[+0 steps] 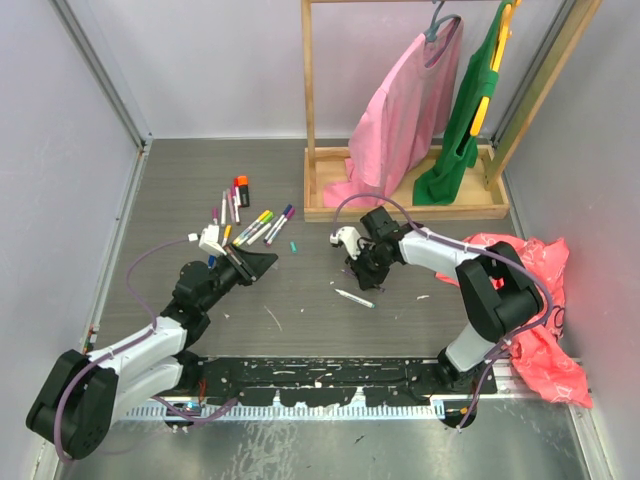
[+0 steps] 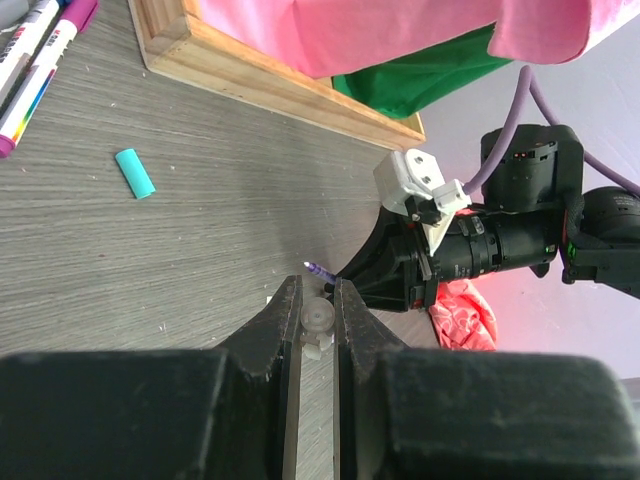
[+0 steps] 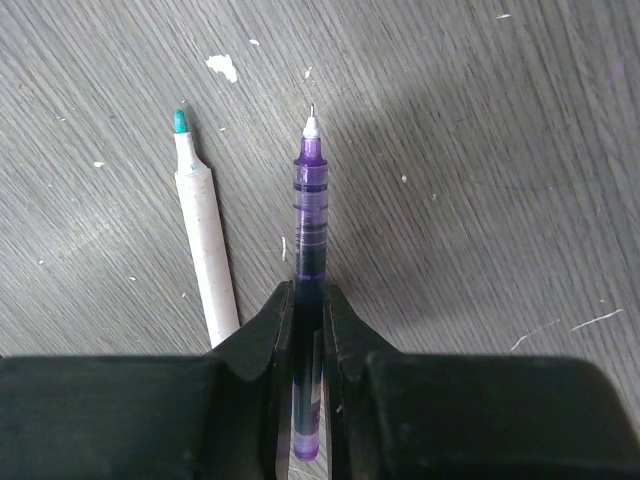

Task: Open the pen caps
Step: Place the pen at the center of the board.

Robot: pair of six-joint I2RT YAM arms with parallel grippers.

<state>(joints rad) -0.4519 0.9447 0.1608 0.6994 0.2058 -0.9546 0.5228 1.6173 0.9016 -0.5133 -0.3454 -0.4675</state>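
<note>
- Looking for print, you get only the pens in the upper left corner of the left wrist view. Their white barrels carry a rainbow band and dark lettering, too blurred to read.
- Your left gripper is clenched on a small translucent cap. It is a rounded, cloudy plastic piece pinched between the two black fingers at lower centre.
- Your right gripper is clamped on the purple pen. Its see-through violet barrel is ringed with ribs, and its white cone and fine tip are bare, pointing to the top of the frame.
- Just left of it a white pen lies flat, with a matte barrel and an uncovered green felt tip. Its lower end goes out of sight behind the left finger.
- Under both you see the table, grey and wood-grained, streaked and dotted with white flecks.
- A teal cap, a short smooth cylinder, lies alone at the left of the left wrist view, well apart from the fingers.
- From the top view, an orange-and-black marker sits at the upper end of the pen cluster, left of centre.
- A wooden rack in the upper middle of the top view holds a pink garment and a green garment.
- A crumpled red plastic bag fills the right edge.
</note>
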